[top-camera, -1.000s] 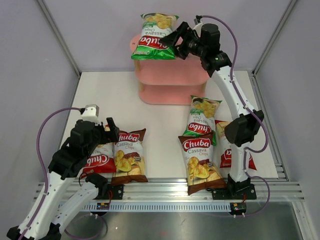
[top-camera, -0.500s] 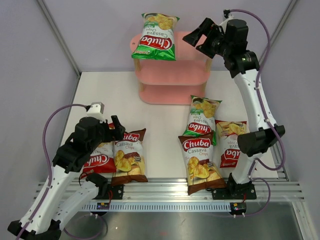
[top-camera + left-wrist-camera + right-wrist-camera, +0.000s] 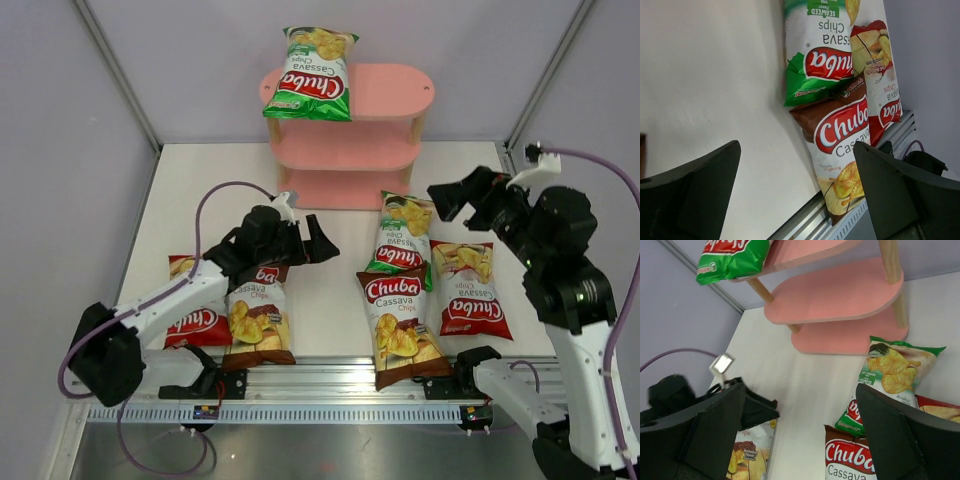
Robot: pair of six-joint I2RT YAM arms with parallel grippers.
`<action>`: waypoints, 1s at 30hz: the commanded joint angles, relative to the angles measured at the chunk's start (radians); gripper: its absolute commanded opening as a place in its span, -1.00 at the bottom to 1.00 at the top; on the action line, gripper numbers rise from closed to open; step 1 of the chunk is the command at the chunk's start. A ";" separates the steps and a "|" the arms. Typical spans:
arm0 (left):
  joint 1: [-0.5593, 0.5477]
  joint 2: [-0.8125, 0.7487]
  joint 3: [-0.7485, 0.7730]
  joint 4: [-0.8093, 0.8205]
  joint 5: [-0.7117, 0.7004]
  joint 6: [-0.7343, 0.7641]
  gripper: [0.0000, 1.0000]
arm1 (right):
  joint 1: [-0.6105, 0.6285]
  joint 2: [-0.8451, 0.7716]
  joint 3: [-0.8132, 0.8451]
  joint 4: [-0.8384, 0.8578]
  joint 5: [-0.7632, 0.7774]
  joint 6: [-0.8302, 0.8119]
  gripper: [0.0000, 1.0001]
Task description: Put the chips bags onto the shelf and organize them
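Top external, green "Chuba" bag (image 3: 313, 72) atop pink shelf (image 3: 390, 92), left hand (image 3: 308, 241), right hand (image 3: 462, 192) released, another green bag (image 3: 826, 47) apparently "Seaweed"

I can cross bare tabletop (image 3: 325, 310) between the brown bags (image 3: 258, 320) to the shelf (image 3: 385, 92); a green bag (image 3: 312, 75) fills its top-left.

Six bags: two green bags (image 3: 313, 75) (image 3: 403, 235), two brown bags (image 3: 257, 318) (image 3: 400, 325), two red bags (image 3: 196, 322) (image 3: 470, 295). One shelf (image 3: 385, 92) with three boards. One green bag lies on its top board, five in front of it.
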 commanded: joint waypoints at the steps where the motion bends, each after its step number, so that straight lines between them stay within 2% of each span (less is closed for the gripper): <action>1: -0.013 0.169 0.097 0.269 0.082 -0.041 0.98 | 0.000 -0.101 -0.132 0.004 -0.080 0.005 0.99; 6: -0.013 0.451 0.287 0.324 0.150 -0.035 0.98 | 0.000 -0.236 -0.212 0.006 -0.293 0.100 0.99; 14: -0.013 0.854 0.543 0.364 0.256 -0.067 0.98 | 0.000 -0.311 -0.225 0.026 -0.450 0.183 0.99; 20: -0.025 1.006 0.651 0.396 0.355 -0.101 0.98 | 0.000 -0.339 -0.219 -0.009 -0.458 0.184 0.99; 24: -0.040 1.077 0.664 0.507 0.435 -0.144 0.98 | 0.000 -0.344 -0.232 -0.026 -0.445 0.183 0.99; 30: -0.071 1.150 0.704 0.521 0.431 -0.173 0.98 | 0.000 -0.345 -0.280 0.015 -0.471 0.216 0.99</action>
